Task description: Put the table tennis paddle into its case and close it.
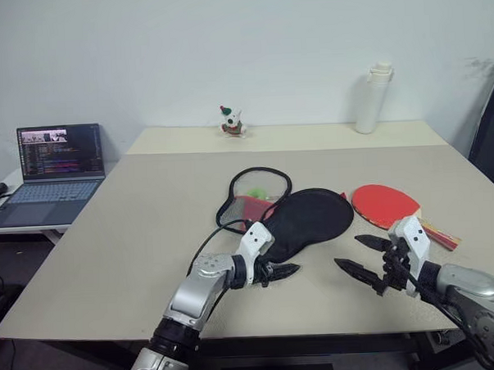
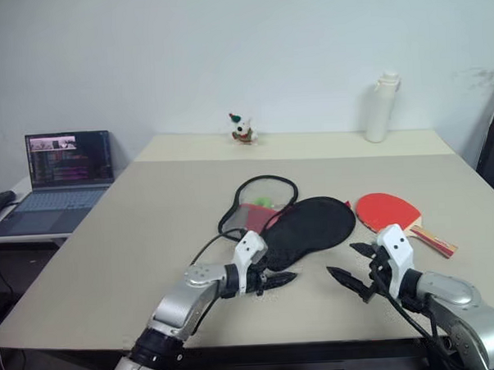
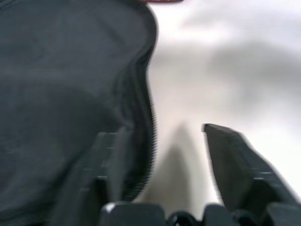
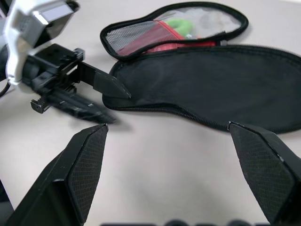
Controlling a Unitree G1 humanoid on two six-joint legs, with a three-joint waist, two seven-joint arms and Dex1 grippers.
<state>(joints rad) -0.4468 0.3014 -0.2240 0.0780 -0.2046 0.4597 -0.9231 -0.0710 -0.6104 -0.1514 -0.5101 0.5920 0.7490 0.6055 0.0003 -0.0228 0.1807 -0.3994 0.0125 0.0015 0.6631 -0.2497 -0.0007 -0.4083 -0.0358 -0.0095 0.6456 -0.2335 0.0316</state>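
Case open on worktop (image 1: 149,206), paddle still out

Case (image 1: 310,219) lies unzipped mid-worktop, paddle (image 1: 385,203) just beside it on my right. Left gripper (image 1: 277,272) parted at the case's narrow end, holding nothing; right gripper (image 1: 367,262) wide open, empty. I'd draw the left gripper back from the black flap, then bring the right one to the flap's near edge.

Paddle (image 1: 384,204) handle end partly behind right gripper (image 1: 362,255)
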